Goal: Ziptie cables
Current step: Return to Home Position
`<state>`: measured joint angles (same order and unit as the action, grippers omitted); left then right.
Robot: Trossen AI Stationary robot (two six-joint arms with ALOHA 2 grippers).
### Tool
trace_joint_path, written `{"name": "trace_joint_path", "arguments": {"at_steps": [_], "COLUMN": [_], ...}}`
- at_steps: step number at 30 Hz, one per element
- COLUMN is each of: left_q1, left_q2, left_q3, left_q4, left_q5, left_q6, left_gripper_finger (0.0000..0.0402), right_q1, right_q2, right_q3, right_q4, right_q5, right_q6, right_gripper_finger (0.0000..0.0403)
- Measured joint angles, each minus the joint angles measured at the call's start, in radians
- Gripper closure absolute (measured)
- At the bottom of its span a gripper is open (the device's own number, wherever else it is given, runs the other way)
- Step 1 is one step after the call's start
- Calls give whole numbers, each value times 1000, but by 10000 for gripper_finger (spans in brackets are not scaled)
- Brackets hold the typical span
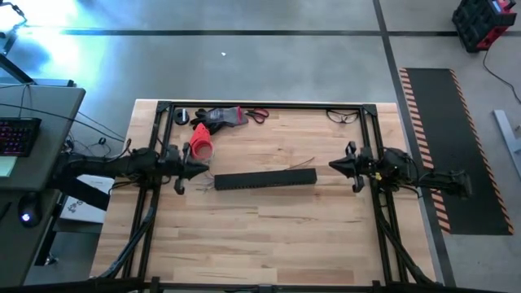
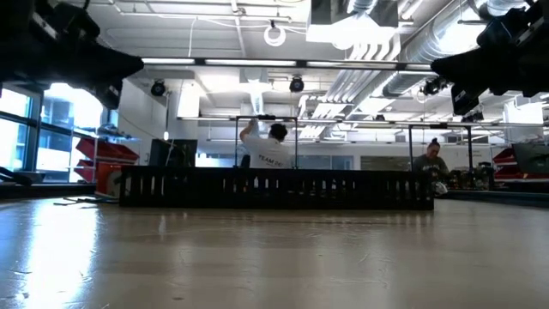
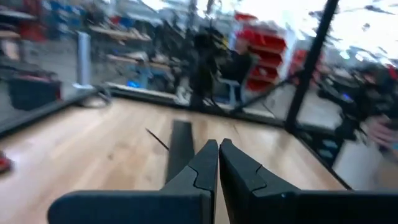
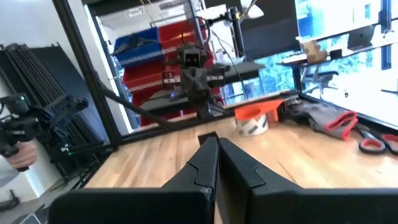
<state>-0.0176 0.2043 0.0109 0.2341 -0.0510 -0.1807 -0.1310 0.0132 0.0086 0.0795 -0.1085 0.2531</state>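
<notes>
The cables show only as a few hair-thin wires [image 1: 299, 166] sticking out at the left end of the long black comb-toothed channel [image 1: 264, 179] and one on its far side near the right end; one thin strand [image 3: 157, 138] shows beside the channel [image 3: 180, 146] in the left wrist view. My left gripper [image 1: 201, 169] hovers shut at the channel's left end, its fingertips [image 3: 219, 144] pointing along it. My right gripper [image 1: 332, 165] hovers shut just off the channel's right end, fingertips [image 4: 217, 142] facing the left arm [image 4: 196, 81]. Neither gripper touches anything.
Along the far edge lie a red cup-like roll [image 1: 201, 140], grey-red gloves [image 1: 226, 116], red-handled scissors [image 1: 257, 115], glasses [image 1: 343, 115] and a small black object [image 1: 181, 117]. A black frame [image 1: 269, 105] rims the table. People stand in the room beyond [image 2: 270, 146].
</notes>
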Motion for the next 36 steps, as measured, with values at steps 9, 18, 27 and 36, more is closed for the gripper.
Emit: {"name": "trace_joint_path", "arguments": {"at_steps": [9, 18, 27, 36], "left_q1": [31, 32, 31, 25], "left_q2": [0, 0, 0, -8], "left_q3": [0, 0, 0, 0], "left_q4": [-128, -141, -141, -140], "left_q5": [92, -11, -15, -16], "left_q6": [111, 124, 122, 122], "left_gripper_finger": [402, 401, 401, 401], "right_q1": [0, 0, 0, 0], "right_q2": [0, 0, 0, 0], "right_q3": [0, 0, 0, 0], "right_q4": [-50, -50, -50, -50], "right_q5": [0, 0, 0, 0], "right_q6": [0, 0, 0, 0], "right_gripper_finger": [403, 402, 402, 402]}}
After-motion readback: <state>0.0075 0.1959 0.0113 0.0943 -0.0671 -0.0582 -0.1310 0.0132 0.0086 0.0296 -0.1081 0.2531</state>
